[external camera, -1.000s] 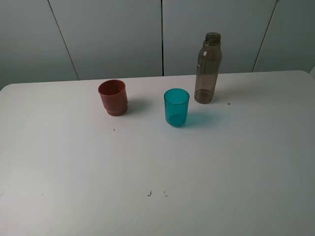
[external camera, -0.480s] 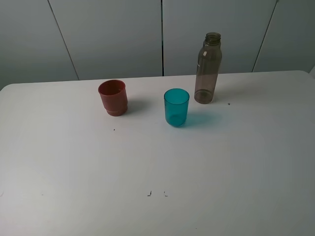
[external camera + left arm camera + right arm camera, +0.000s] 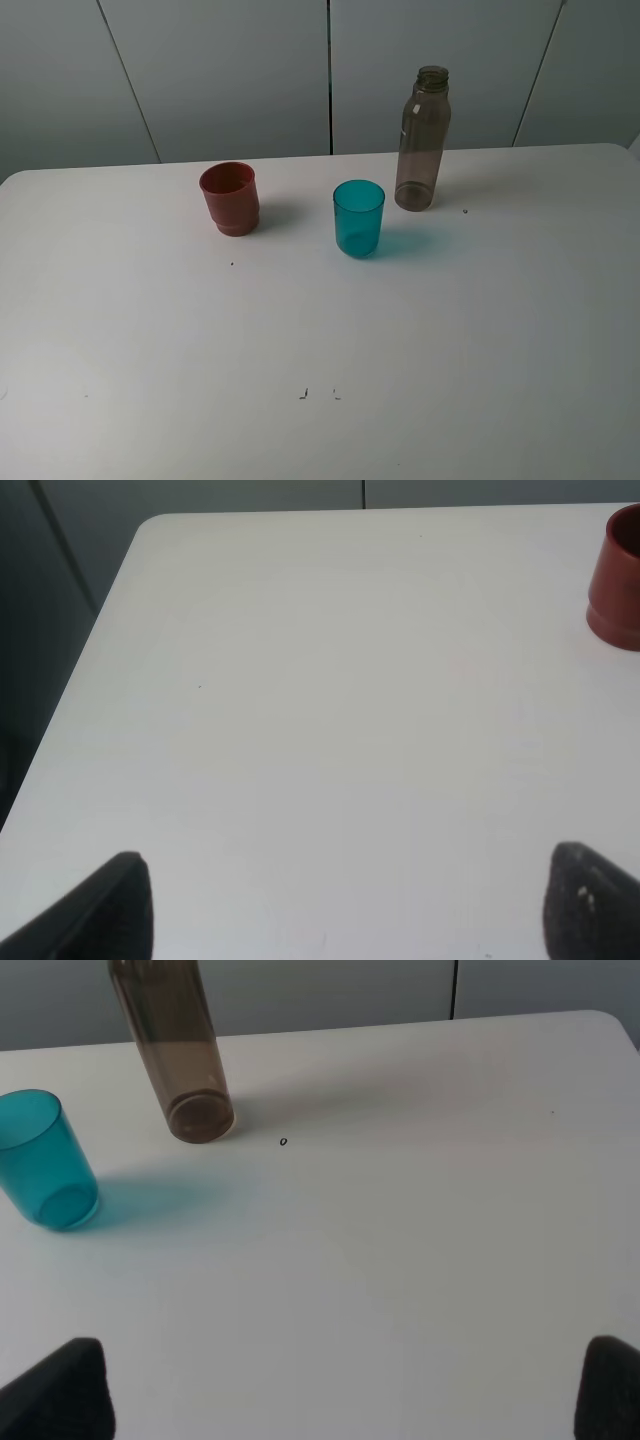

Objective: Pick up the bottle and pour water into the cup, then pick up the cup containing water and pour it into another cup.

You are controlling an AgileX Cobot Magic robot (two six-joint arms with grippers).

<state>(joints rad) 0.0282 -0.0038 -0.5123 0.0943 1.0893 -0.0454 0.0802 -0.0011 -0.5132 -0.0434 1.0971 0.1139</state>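
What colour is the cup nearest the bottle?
Translucent teal-blue; the cup shows best in the exterior high view, standing beside the bottle.

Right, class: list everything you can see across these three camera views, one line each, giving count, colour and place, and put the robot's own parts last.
bottle: one, smoky grey-brown, uncapped, upright at the back of the table, right of centre.
teal cup: one, translucent teal, upright, in front and to the left of the bottle, apart from it.
red cup: one, opaque red-brown, upright, left of the teal cup, apart from it.
table: one, white, with a few small dark specks, carrying all three items.
wall panels: grey, behind the table.
left gripper: one, black fingertips spread wide, above bare table, holding nothing.
right gripper: one, black fingertips spread wide, above bare table, holding nothing.
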